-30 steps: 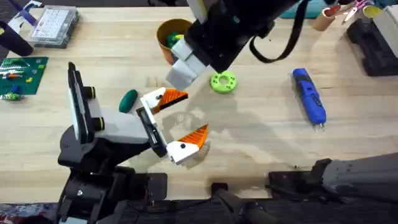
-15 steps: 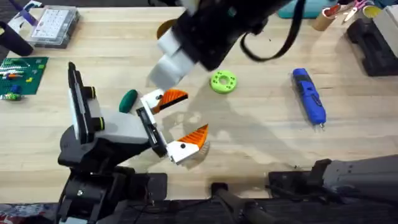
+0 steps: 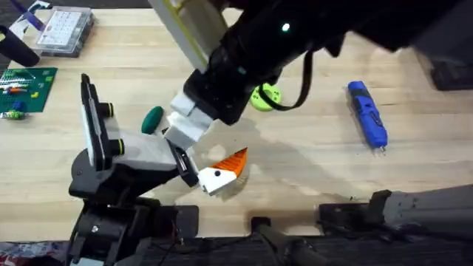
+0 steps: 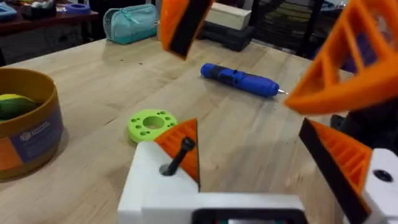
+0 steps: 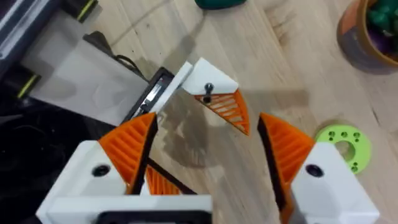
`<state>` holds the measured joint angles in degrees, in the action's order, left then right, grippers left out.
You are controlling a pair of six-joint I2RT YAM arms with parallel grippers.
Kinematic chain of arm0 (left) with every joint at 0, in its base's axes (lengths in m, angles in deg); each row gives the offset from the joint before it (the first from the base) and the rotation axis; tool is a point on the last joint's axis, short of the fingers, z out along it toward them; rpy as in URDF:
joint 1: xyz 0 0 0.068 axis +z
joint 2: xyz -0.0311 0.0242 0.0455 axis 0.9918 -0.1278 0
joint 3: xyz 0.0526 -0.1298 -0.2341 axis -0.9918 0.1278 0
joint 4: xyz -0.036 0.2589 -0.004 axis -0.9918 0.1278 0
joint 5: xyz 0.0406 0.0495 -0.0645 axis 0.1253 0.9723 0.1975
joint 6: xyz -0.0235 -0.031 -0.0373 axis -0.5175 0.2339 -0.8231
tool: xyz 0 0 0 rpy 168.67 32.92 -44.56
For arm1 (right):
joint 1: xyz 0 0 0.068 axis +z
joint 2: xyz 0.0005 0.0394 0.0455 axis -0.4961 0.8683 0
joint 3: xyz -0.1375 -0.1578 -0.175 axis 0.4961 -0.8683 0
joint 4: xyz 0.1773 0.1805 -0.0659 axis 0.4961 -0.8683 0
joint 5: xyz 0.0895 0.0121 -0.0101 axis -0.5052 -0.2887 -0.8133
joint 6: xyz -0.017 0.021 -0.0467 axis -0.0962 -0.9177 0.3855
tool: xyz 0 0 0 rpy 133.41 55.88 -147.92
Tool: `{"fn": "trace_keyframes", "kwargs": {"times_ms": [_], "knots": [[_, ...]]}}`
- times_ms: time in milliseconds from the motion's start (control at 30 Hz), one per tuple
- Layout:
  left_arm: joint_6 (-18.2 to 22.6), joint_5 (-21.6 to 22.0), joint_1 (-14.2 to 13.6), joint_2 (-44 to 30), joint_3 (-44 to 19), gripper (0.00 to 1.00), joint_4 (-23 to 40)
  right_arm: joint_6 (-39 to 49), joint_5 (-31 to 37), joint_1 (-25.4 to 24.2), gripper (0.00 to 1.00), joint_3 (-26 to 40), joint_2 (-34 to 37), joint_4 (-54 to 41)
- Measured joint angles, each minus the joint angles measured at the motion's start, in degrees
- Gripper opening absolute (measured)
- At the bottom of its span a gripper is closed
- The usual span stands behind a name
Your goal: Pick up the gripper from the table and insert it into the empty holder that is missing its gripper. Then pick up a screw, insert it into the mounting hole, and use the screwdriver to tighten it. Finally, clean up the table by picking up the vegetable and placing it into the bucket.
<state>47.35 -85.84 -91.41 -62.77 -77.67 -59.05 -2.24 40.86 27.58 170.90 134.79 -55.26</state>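
Overhead: right gripper [image 3: 185, 127] hangs left of centre over the holder [image 3: 181, 159]. Vegetable [image 3: 153, 118] lies on the table just left of it. Screwdriver [image 3: 367, 114] lies at right. Green ring [image 3: 267, 96] is half hidden at centre.

Left wrist: the gripper [image 4: 177, 146] sits low centre with a screw [image 4: 177, 155] sticking out. Left gripper [image 4: 261, 168] is spread wide and empty. Bucket [image 4: 25, 130] is at the left edge.

Right wrist: right gripper [image 5: 205, 162] is spread open and empty. The gripper [image 5: 217, 99] sits at centre on the holder's [image 5: 155, 93] end. Bucket [image 5: 367, 31] is at upper right.
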Motion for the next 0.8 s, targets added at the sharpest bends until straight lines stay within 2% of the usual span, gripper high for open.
{"fn": "trace_keyframes", "kwargs": {"times_ms": [800], "knots": [[0.00,0.00,0.00,0.00,0.00,0.990,0.00,-0.24,-0.82,0.00,0.984,-0.84,4.79,2.24]]}}
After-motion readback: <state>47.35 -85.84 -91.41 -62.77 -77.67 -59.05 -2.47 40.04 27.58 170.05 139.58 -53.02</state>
